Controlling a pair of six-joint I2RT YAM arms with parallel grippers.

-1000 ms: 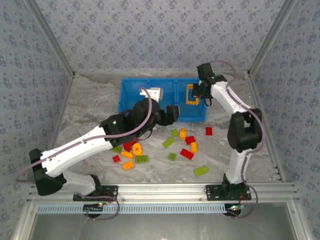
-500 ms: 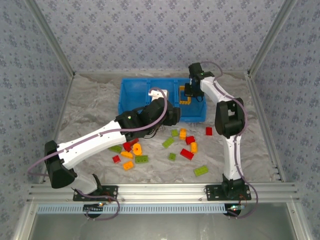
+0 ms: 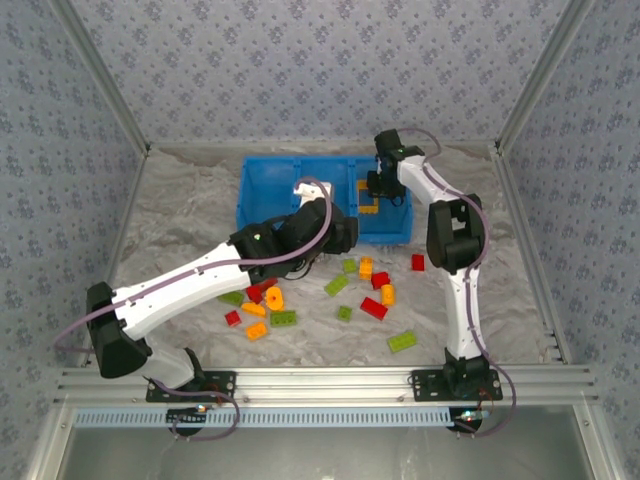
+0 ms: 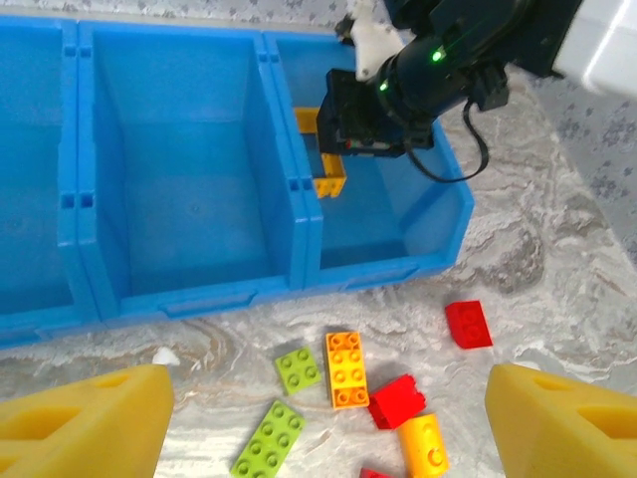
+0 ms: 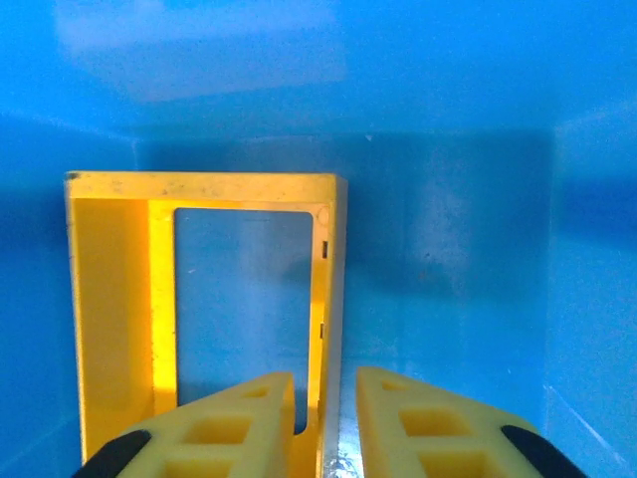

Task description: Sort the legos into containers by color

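The right arm (image 3: 455, 235) has swung left over the bin (image 3: 262, 190), bringing the frame (image 5: 204, 299) toward the divider (image 4: 299, 189). The left arm (image 3: 200, 275) has come down a little.

The right fingers (image 5: 428, 423) hang inside the right compartment (image 4: 398, 214), parted a little. The frame's bar runs into the gap with blue showing on either side of it, so the frame is released. It sits just beyond the fingertips, close to the divider on their left; whether it stands or lies flat I cannot tell.

The left fingers (image 4: 80, 423) are spread wide with nothing gripped, well above the surface (image 4: 557, 249). Just ahead, between them, lie a lime brick (image 4: 299, 368), an orange brick (image 4: 346, 368) and a red brick (image 4: 398, 398). A second red brick (image 4: 468, 324) lies nearer the right-hand finger. Beyond these rises the bin's front wall. In the left wrist view, the right wrist (image 4: 438, 70) covers part of the frame.
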